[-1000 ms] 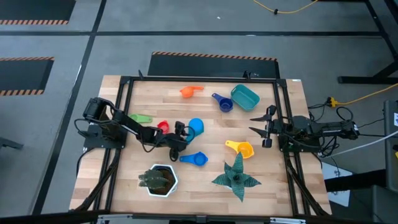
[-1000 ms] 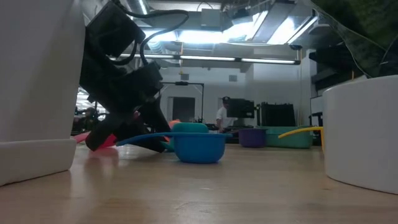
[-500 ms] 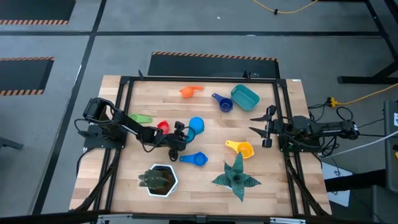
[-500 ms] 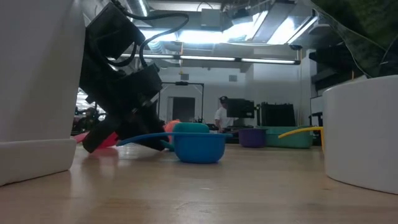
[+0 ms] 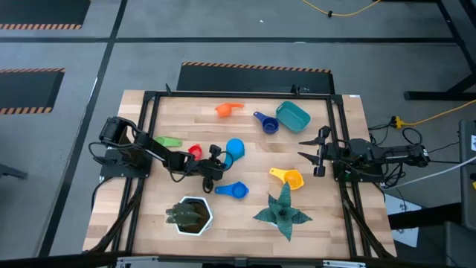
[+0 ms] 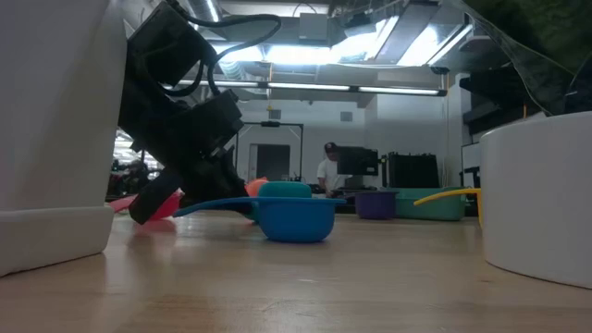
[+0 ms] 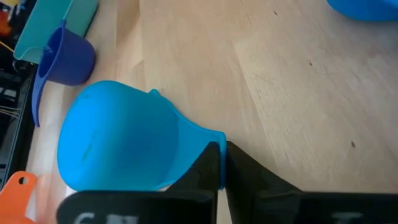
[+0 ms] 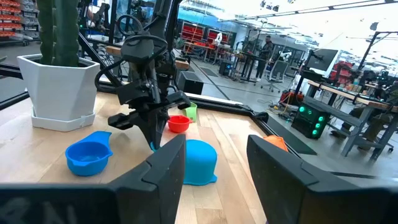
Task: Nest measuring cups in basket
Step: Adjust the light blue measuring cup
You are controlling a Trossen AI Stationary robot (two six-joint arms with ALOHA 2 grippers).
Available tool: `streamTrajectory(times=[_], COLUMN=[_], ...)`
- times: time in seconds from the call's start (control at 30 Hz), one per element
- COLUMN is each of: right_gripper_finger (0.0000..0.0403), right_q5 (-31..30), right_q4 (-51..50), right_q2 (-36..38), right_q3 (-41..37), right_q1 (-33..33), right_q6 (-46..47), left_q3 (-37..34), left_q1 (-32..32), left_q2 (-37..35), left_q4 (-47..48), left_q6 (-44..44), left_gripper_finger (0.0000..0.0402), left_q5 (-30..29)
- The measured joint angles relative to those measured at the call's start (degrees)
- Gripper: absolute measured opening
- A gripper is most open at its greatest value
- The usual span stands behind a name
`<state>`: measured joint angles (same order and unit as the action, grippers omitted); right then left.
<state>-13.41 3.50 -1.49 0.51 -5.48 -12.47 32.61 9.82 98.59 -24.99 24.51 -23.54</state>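
A light blue measuring cup lies mouth down at the table's middle. My left gripper comes at it from the left and is shut on its handle. The teal basket stands at the far right, with a dark blue cup beside it. Other cups lie apart on the wood: orange, green, red, blue and yellow. My right gripper waits open at the table's right edge. My left gripper pinches the light blue cup's short handle between its two fingers, at the handle's free end. The fingers slant down from the table's left side and lie across the handle. The cup rests mouth down on the wood.
A white hexagonal pot with a dark plant stands at the near left, and a green star-shaped plant at the near right. A black frame runs around the table. The dark blue cup lies between the light blue cup and the basket.
My left gripper has shut on the light blue cup's handle, its fingers drawing together while the arm kept its place. The cup stays on the table.
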Motion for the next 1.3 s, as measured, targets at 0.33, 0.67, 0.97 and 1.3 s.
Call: streamTrajectory(times=[0.33, 0.67, 0.97, 1.3], right_gripper_finger=[0.0176, 0.0176, 0.0176, 0.0176], right_q5=[0.0, 0.0, 0.0, 0.0], right_q4=[0.0, 0.0, 0.0, 0.0], right_q2=[0.0, 0.0, 0.0, 0.0], right_q3=[0.0, 0.0, 0.0, 0.0], right_q1=[0.0, 0.0, 0.0, 0.0], right_q6=[0.0, 0.0, 0.0, 0.0], left_q3=[0.0, 0.0, 0.0, 0.0], left_q1=[0.0, -0.1, -0.6, -3.5], left_q2=[0.0, 0.0, -0.3, -0.3], left_q4=[-5.4, -13.2, -21.3, -23.7], left_q6=[-5.9, -17.2, -22.9, -28.7], left_gripper_finger=[0.0003, 0.0002, 0.0001, 0.0], left_q5=[-2.8, -3.1, -4.0, -2.3])
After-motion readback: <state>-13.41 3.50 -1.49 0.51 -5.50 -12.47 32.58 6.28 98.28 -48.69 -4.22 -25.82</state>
